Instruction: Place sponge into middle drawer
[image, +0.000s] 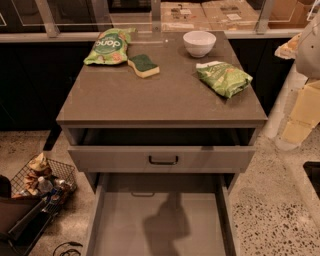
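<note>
Green-topped sponge (144, 65) left of bowl (199, 42), long axis slanted; gripper (299, 120) well right of bowl, open.

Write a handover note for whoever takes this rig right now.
Gripper: at the right edge of the view, beside the countertop, well away from the sponge.
Sponge: lying on the countertop, green side up, next to the left green snack bag.
Middle drawer: pulled open at the bottom of the view, no sponge in it.
Done: drawer is open.
Left: reach the sponge, grasp it, carry it down, release it in the drawer.
</note>
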